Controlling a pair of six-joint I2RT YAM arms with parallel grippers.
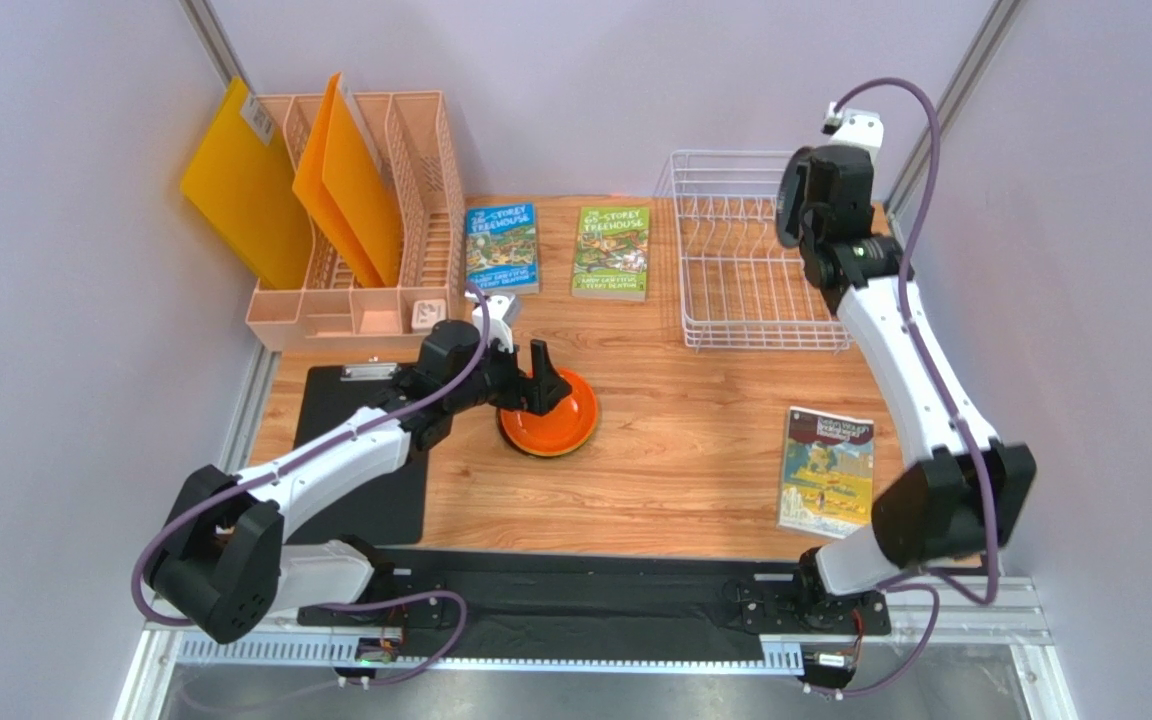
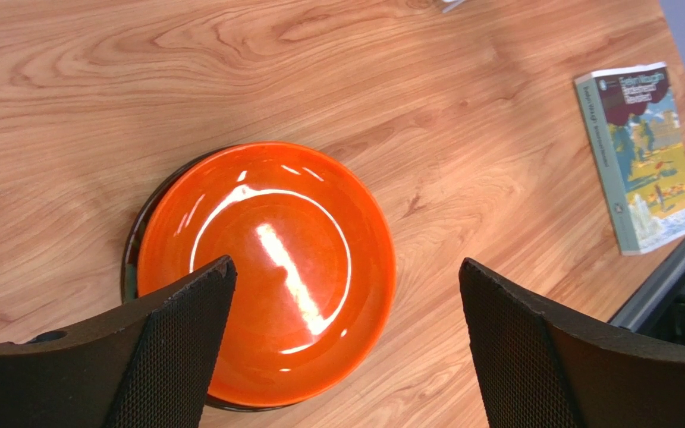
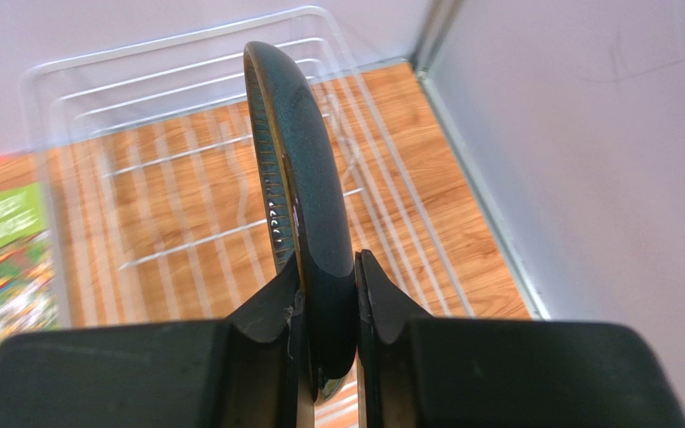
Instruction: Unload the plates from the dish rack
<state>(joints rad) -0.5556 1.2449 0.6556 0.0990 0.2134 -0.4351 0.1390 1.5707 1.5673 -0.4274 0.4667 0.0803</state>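
my right gripper (image 3: 328, 267) pinched narrow on rim of dark teal plate (image 3: 297, 152), upright over dish rack (image 3: 141, 125). glossy rim, small bite: may swivel or slip, clip wires. my left gripper (image 2: 344, 267) spread wide above orange plate (image 2: 266, 259), stacked on dark-rimmed plate (image 2: 130, 259) on table (image 2: 96, 80); could block drop-off.

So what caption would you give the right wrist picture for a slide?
Right claw pinching a dark teal plate on edge over the white wire dish rack.
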